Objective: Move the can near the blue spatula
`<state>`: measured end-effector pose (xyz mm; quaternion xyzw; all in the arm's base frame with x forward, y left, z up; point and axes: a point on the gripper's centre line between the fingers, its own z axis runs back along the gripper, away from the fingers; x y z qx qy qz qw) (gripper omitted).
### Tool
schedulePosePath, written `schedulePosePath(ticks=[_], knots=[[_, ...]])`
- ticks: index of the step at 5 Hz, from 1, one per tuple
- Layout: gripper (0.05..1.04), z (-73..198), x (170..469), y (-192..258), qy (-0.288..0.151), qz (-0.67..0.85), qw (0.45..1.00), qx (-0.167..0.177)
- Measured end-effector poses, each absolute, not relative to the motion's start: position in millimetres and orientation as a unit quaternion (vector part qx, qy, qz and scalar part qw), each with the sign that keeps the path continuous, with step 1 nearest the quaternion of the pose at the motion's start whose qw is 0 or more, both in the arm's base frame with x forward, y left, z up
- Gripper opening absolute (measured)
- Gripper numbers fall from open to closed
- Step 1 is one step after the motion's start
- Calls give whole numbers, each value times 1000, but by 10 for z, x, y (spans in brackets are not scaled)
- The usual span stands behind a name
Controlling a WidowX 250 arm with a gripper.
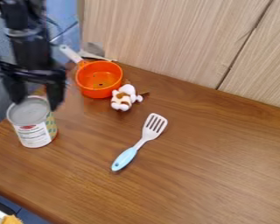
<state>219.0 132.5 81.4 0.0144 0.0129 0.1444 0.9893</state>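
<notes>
The black gripper [36, 97] hangs at the upper left, open, with its two fingers apart over the top of the can [34, 131]. The can stands upright near the table's left edge, with a grey metal lid and a white, green and yellow label. Whether the fingertips touch it I cannot tell. Right of the can, around the middle of the table, lies the spatula [141, 141], its light blue handle toward the lower left and its white slotted head toward the upper right.
An orange pot [99, 79] with a pale handle stands behind the can, near the wooden wall panel [171, 37]. A small white and brown plush toy [124, 97] sits beside the pot. The brown table [206, 175] has its left edge close to the can.
</notes>
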Motion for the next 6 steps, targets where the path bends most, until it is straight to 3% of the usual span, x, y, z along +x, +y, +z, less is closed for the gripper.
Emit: schedulePosePath(ticks=[1,3,6], knots=[[1000,746,2082,1746,4,257,966,-5],[1000,574,2098,2170,-16,368,930,6],[1000,312,2200,2250,16,428,900,83]])
